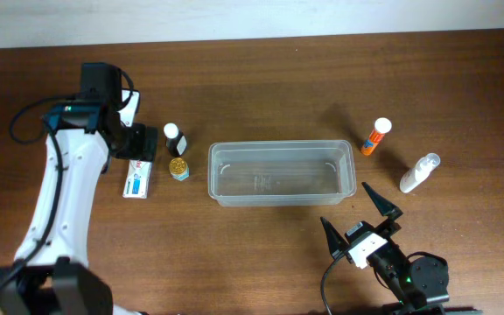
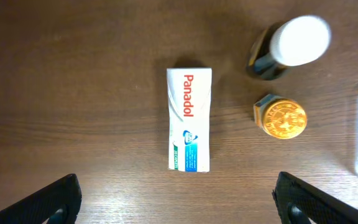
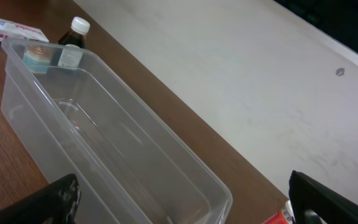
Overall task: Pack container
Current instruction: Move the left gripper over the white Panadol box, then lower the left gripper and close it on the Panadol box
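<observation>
Left gripper (image 2: 179, 204) wide open, empty; Panadol box (image 2: 188, 118) below, just ahead, long axis square to jaw line. Left arm nearer. Right gripper (image 1: 357, 219) open beside container (image 1: 283, 145).

Robot lab workbench: wooden table (image 1: 261, 79), white robot arm (image 1: 59, 192), loose cable (image 1: 325, 289).

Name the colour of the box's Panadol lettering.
Red; the Panadol box shows best in left wrist view.

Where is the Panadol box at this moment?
In the overhead view the Panadol box lies flat on the left side of the table, just left of the gold-lidded jar, with the clear container further right.
</observation>
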Controlling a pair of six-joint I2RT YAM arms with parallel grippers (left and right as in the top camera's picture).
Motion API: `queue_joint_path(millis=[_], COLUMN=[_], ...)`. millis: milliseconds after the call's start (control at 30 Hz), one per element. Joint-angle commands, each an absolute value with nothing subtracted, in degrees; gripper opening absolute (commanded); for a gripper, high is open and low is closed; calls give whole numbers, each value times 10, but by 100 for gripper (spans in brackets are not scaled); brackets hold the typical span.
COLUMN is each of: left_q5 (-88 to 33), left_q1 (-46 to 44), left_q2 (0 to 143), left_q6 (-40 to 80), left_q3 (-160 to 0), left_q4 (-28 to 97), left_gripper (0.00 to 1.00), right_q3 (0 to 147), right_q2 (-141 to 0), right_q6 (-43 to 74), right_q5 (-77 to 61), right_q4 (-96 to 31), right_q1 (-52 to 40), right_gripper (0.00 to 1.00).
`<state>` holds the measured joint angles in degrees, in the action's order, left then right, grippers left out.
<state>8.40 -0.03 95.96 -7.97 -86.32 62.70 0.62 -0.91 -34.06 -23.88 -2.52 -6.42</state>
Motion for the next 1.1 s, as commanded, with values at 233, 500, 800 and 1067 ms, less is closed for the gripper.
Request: queue_joint_path(millis=[233,500,800,1067], left_q5=[-18,-18,-18,-18], left_q1=[72,82,79,79], left_q2=[1023,1083,1159,1178], left_q6=[-138,-150,-164,-164], left_q3=[-872,-870,-870,-870], left_q4=[606,591,573,547], left_gripper=[99,100,99,100], right_q3=[3,3,3,3], right_q2=[-4,-4,-4,-4], right_q6=[-337,-337,-337,-337], right_q5=[-236,-236,-236,-236], right_q4=[-28,-28,-28,-28], right_q1=[-60,-60,-60,-60], right_gripper=[98,98,98,98])
